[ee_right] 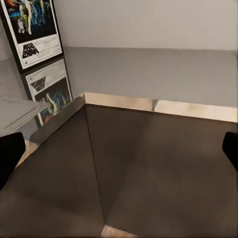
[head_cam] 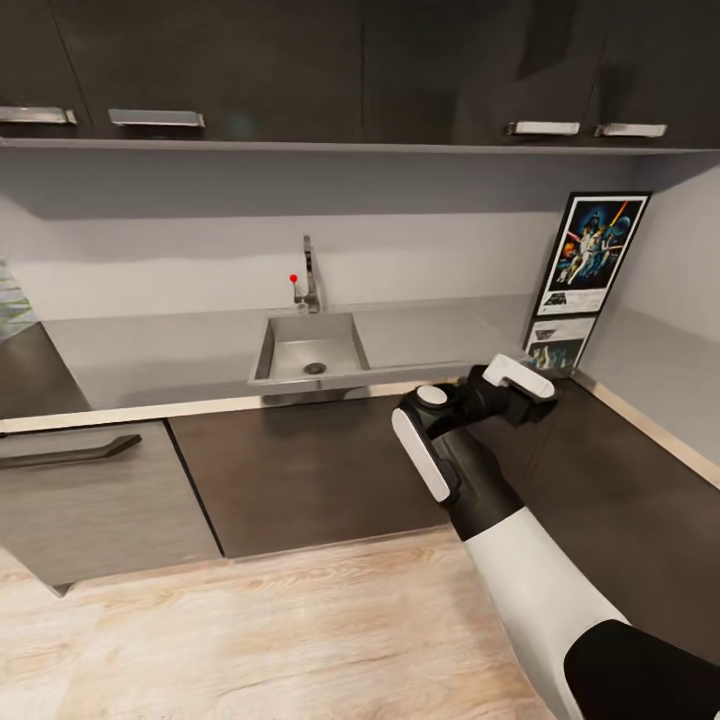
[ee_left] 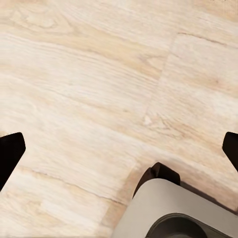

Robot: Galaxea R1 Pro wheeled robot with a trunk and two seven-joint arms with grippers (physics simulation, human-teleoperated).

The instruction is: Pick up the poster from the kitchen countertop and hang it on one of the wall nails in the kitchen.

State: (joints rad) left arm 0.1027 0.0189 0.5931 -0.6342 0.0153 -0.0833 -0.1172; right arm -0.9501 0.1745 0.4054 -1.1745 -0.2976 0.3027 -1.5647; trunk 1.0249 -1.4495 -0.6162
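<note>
The poster (head_cam: 592,252) stands upright on the kitchen countertop (head_cam: 150,350), leaning in the right wall corner, and its mirror image shows on the worktop below it. In the right wrist view the poster (ee_right: 32,29) sits beyond the countertop's (ee_right: 148,74) steel edge. My right gripper (head_cam: 530,392) hovers open in front of the dark cabinet fronts (ee_right: 148,163), short of the poster and below it, holding nothing. The left gripper (ee_left: 119,151) hangs open over the wooden floor. The wall nails are out of view.
A square sink (head_cam: 310,350) with a tap (head_cam: 310,275) is set into the worktop's middle. Dark upper cabinets (head_cam: 300,60) overhang the wall. A drawer with a handle (head_cam: 70,455) juts out at the left. My grey base (ee_left: 173,208) stands on the wooden floor (head_cam: 250,630).
</note>
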